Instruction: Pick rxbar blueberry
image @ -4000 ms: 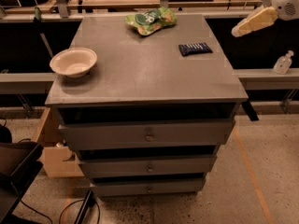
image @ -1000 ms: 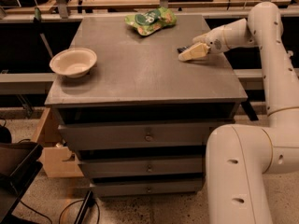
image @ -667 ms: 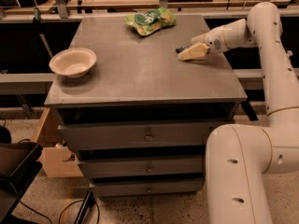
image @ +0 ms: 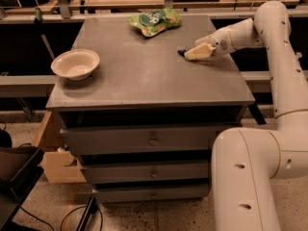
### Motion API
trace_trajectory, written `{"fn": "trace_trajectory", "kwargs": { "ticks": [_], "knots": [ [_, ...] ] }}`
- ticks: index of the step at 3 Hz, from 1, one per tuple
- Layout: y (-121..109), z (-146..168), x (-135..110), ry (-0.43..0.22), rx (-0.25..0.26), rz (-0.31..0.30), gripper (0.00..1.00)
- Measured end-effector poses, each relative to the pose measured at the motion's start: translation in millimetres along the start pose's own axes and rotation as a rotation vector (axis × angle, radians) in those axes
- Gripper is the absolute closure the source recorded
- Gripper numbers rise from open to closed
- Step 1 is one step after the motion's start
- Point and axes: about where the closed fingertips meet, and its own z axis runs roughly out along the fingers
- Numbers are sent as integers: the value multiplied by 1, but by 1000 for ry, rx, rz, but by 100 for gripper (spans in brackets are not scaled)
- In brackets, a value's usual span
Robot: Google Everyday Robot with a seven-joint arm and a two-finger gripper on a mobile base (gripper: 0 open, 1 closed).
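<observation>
The rxbar blueberry (image: 182, 52) lies on the right side of the grey cabinet top (image: 144, 76). Only its dark left end shows; the rest is hidden under my gripper. My gripper (image: 198, 53) is cream coloured and sits low over the bar, right at the tabletop, reaching in from the right. My white arm (image: 240, 32) stretches back to the right edge of the top.
A puffy green snack bag (image: 155, 21) lies at the back of the top. A white bowl (image: 75, 64) stands at the left edge. The cabinet has several drawers (image: 153, 139) below. My large white arm (image: 250, 177) stands at the cabinet's right front. A cardboard box (image: 55, 158) sits on the floor at left.
Four seconds ago the gripper was off to the right of the cabinet and the bar lay uncovered. It has since come down over the bar. In the last second it has hardly moved.
</observation>
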Motion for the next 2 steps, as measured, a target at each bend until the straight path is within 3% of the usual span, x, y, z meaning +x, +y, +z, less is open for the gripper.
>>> {"fn": "trace_trajectory", "kwargs": {
  "ticks": [2],
  "knots": [
    [0,0,0,0,0,0,100]
  ]
}}
